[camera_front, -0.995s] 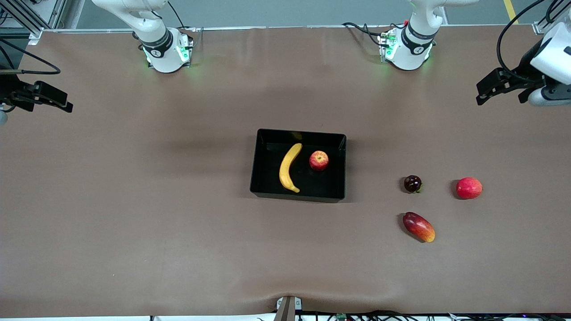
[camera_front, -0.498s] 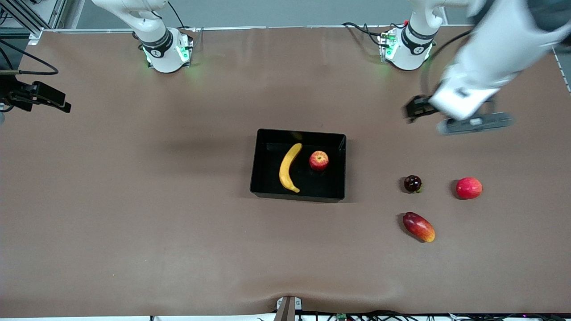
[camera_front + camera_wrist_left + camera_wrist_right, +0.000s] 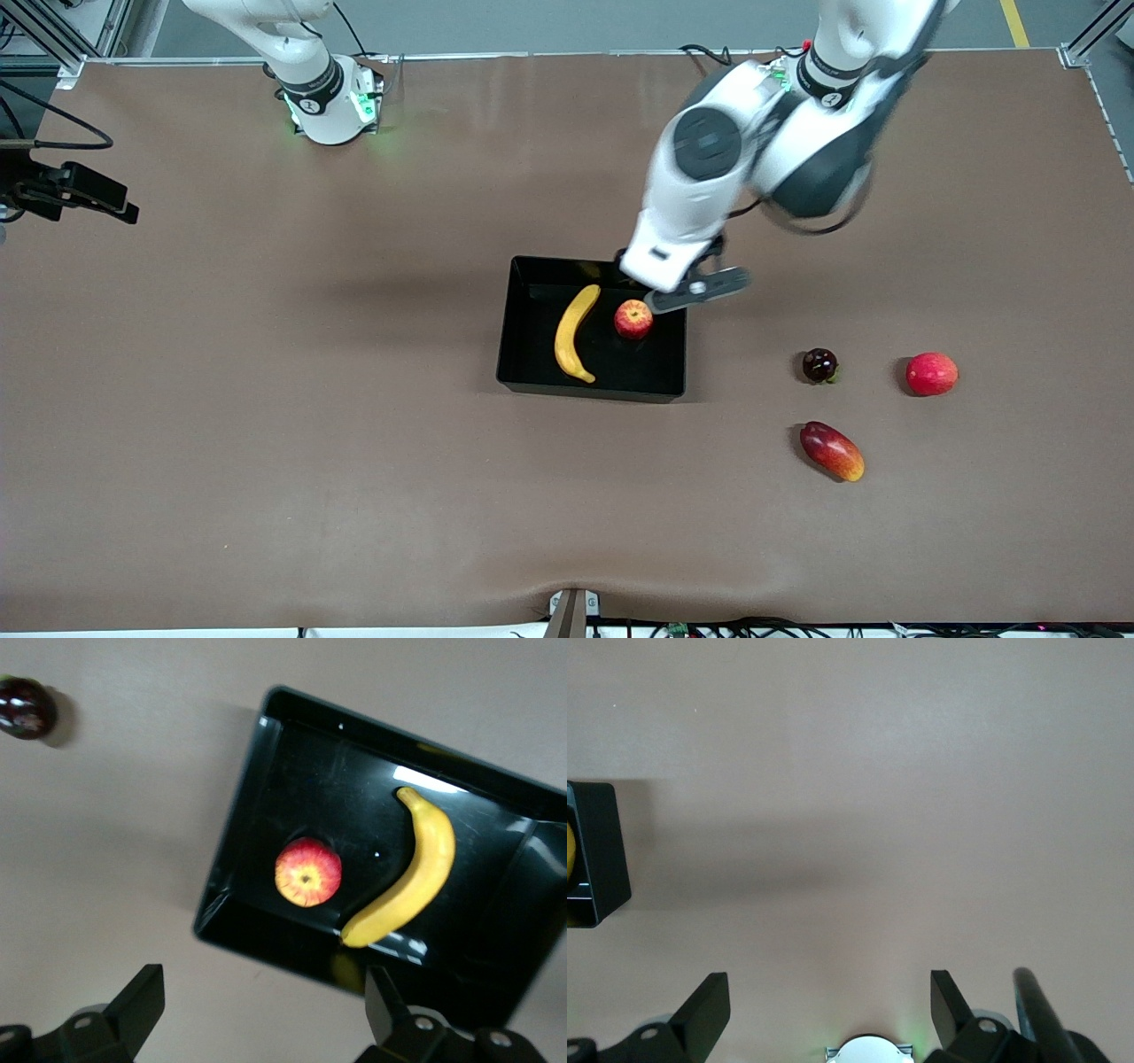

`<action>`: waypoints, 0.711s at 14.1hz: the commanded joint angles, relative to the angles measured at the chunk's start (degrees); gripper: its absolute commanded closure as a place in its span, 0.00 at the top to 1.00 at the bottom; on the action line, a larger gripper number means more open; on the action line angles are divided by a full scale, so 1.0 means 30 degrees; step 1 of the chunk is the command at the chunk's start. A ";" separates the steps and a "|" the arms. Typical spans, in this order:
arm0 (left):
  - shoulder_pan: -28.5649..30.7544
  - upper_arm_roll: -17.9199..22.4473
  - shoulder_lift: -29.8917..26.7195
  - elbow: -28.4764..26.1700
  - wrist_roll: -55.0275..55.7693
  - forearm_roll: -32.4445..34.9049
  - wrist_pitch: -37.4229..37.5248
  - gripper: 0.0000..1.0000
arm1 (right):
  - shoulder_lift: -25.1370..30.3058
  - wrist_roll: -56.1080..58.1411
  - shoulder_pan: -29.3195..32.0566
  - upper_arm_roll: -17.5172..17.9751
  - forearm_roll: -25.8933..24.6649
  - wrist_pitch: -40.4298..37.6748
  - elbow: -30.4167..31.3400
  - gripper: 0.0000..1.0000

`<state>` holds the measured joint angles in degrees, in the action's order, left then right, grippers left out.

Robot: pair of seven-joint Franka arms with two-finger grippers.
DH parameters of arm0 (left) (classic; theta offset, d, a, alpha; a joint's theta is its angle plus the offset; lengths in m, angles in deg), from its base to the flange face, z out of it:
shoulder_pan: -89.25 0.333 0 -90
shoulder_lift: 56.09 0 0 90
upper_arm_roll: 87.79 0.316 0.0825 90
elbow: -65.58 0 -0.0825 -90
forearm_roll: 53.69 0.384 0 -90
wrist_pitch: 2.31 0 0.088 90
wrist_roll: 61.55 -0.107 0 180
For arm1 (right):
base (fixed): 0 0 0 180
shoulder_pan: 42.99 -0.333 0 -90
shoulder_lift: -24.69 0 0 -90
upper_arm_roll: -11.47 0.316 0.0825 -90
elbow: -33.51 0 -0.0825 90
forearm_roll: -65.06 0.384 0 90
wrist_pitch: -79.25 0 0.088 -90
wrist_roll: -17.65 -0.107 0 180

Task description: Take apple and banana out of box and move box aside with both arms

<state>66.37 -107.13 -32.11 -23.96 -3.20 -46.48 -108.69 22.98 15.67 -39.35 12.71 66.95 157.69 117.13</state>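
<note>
Two fruits in tray (image 3: 523, 354): banana (image 3: 574, 333), apple (image 3: 633, 319).
Banana axis: lengthwise, nearer-to-farther from front camera.
Left pincer (image 3: 266, 1019): apart, over tray.
Right pincer (image 3: 830, 1014): apart, waiting.

A robotics lab or test cell, by every sign. Two white robot arms are bolted by their bases (image 3: 332, 106) to one long edge of a wide table (image 3: 266, 425) covered in plain brown matting, green status lights glowing at each base. Black cables (image 3: 53, 115) trail over the table's corner at the right arm's end, and more wiring and connectors line the near edge. Aluminium framing (image 3: 1085, 35) stands at the corners, and a grey floor with a yellow painted line (image 3: 1014, 22) shows past the table.
</note>
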 commanded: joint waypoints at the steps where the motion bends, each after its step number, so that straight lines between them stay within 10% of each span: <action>1: -0.1159 0.0029 0.2078 0.0460 0.1639 0.1607 -0.0747 1.00 | 0.0307 -0.0014 0.0311 0.0203 -0.0131 -0.0043 0.0251 1.00; 10: -0.1310 0.0205 0.5450 -0.0037 0.3808 0.4478 -0.4202 1.00 | -0.0160 0.0074 0.0428 0.0232 0.0015 0.0132 -0.0041 1.00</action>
<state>62.33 -106.48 -17.56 -24.03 5.46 -35.38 -118.72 22.86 15.67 -39.16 12.70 66.95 157.77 117.14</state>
